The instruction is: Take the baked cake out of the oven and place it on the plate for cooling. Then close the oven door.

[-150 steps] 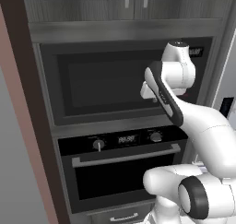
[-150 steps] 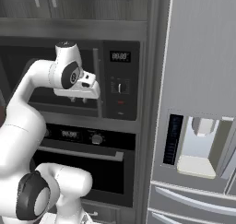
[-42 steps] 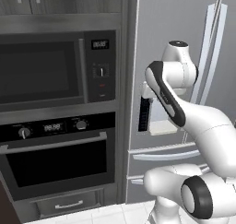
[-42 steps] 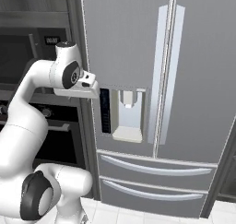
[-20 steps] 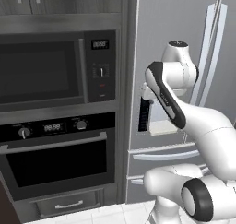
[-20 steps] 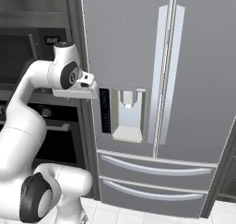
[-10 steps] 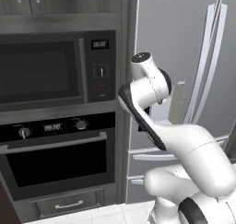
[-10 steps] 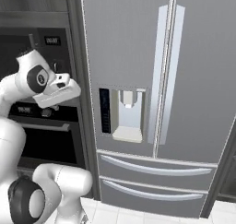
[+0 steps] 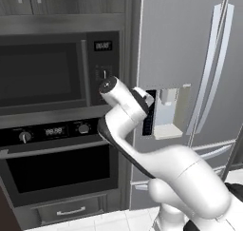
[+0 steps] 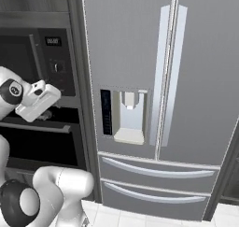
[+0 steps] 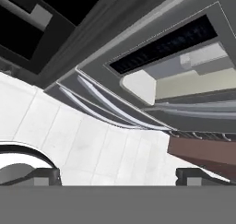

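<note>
The black oven point(image 9: 52, 130) sits under the microwave, with two round knobs and a small display between them. Its oven door point(image 9: 61, 170) stands shut, the silver bar handle point(image 9: 52, 150) lying across its top; the door point(image 10: 37, 144) also appears at the left edge of the right base view. My gripper point(image 10: 45, 111) hangs in front of the oven's right upper corner, touching nothing. In the hand view the gripper point(image 11: 117, 176) is open, its two fingertips point(image 11: 44, 175) far apart with nothing between them. The cake and the plate are out of view.
A dark-windowed microwave point(image 9: 42, 73) with a side keypad is built in above the oven. A tall steel fridge point(image 10: 154, 81) with a water dispenser point(image 10: 127, 116) and two drawers fills the right side. A drawer point(image 9: 71, 210) lies below the oven, over white floor tiles point(image 11: 87, 140).
Since the oldest frames the base has shifted right, bringing the fridge into view. In the last second the arm swung left and down from the fridge towards the oven, the gripper staying open.
</note>
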